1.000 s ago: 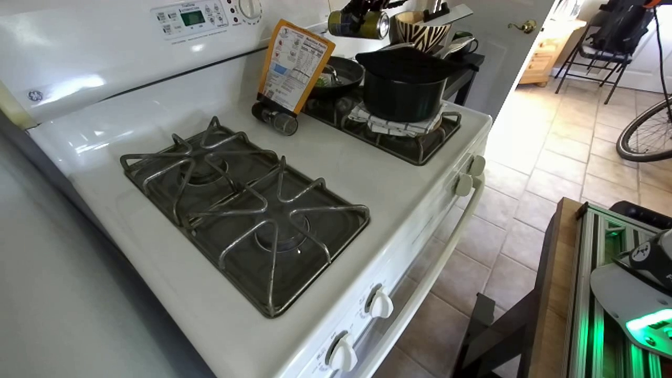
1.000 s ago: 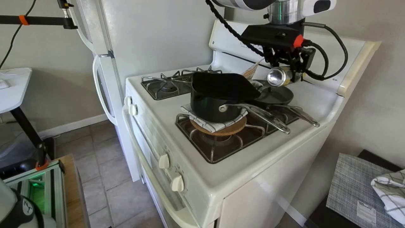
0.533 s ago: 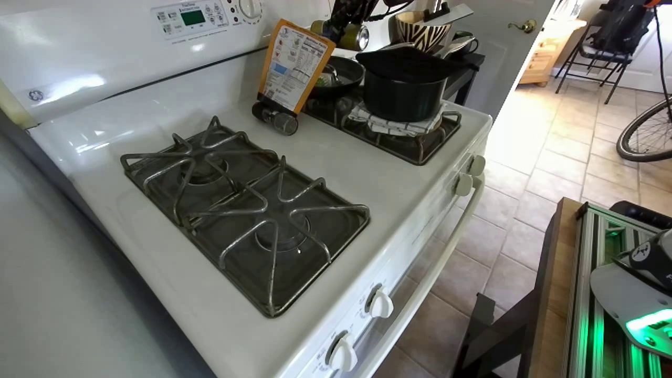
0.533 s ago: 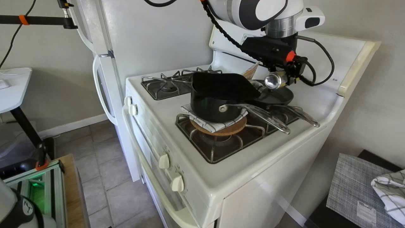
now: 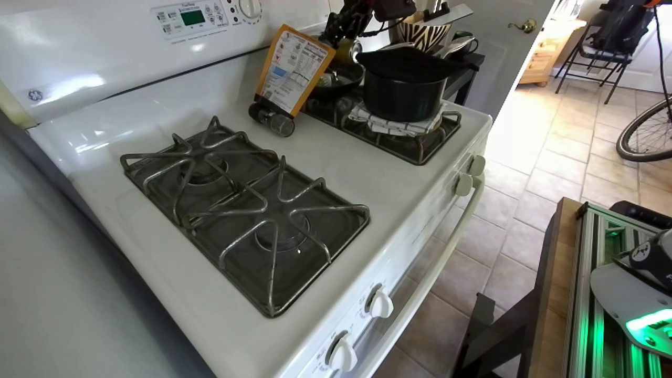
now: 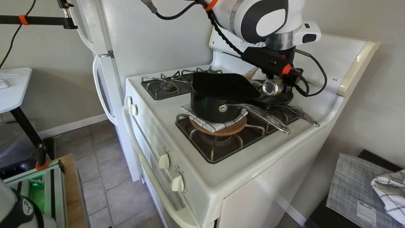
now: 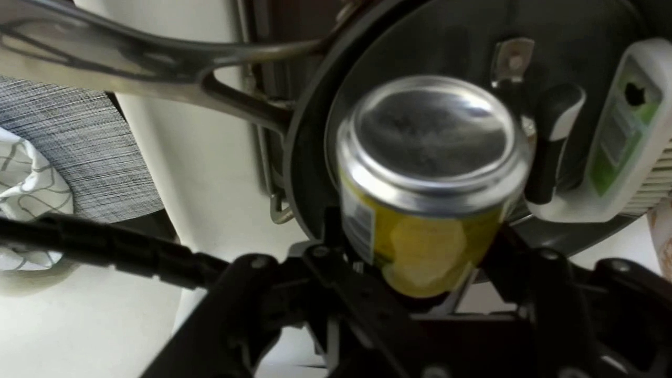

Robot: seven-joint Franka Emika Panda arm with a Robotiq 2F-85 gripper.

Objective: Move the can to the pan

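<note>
White stove (image 5: 367, 176), striped bowl (image 5: 420, 37), bicycle wheel (image 5: 625, 145).

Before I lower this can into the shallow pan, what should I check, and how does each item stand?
1. Pincer shut on the can: ok, as the wrist view shows.
2. Can over the shallow pan: ok, though its height is unclear.
3. Can upright: not ok, held sideways in both exterior views.
4. That pan free: not ok, a white item with a green label shows inside it.
5. Pincer clear of the orange-edged packet: cannot tell; their outlines meet in an exterior view.
</note>
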